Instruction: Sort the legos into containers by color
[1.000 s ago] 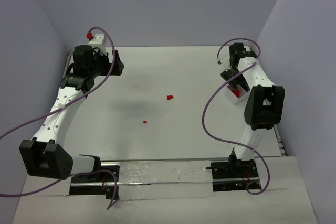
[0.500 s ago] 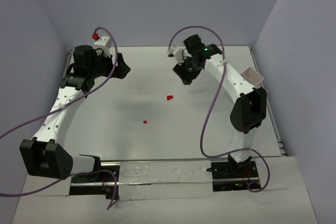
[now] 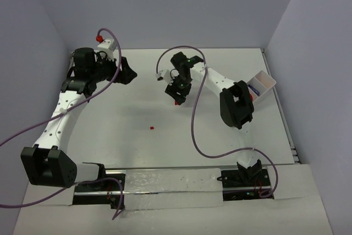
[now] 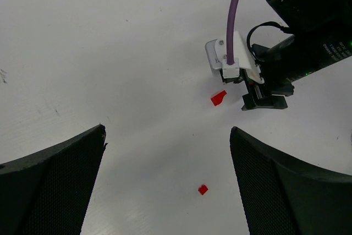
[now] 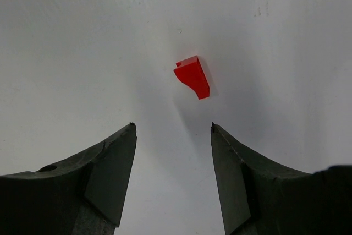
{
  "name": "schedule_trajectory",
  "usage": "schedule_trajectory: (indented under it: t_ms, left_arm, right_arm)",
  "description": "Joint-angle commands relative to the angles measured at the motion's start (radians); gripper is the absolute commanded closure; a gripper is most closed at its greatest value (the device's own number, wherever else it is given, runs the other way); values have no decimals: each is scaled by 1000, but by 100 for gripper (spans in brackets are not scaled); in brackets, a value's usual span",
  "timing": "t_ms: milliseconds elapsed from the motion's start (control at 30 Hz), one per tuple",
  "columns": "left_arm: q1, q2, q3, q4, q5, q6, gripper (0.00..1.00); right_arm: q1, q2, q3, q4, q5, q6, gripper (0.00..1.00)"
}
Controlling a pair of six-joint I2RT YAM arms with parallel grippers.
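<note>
Right gripper point(image 5: 173, 133): jaws parted, holding nothing, low over the table point(image 5: 66, 37). Curved red lego point(image 5: 193, 76): flat on the table just ahead of the fingertips, not touched. Small red lego point(image 3: 151, 128): nearer the bases, well apart. Left gripper point(image 4: 165, 141): spread wide, empty. Container point(image 3: 265, 79): at the table's right edge.
</note>
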Motion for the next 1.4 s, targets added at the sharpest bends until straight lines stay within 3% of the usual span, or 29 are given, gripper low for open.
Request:
schedule_trajectory:
  t_ms: [0, 433, 700, 933, 1367]
  left_arm:
    - [10, 4, 41, 15, 40, -3, 1]
    - [10, 18, 51, 14, 52, -8, 1]
    - [12, 26, 62, 9, 53, -10, 1]
    - [12, 32, 60, 8, 52, -11, 1]
    - [12, 42, 72, 6, 57, -13, 1]
  right_arm:
    - [18, 34, 65, 19, -1, -52, 36]
    - [67, 130, 132, 47, 65, -80, 36]
    - [87, 165, 127, 58, 108, -98, 42]
    - [90, 166, 108, 81, 141, -109, 55]
    - [91, 160, 71, 92, 174, -121, 58]
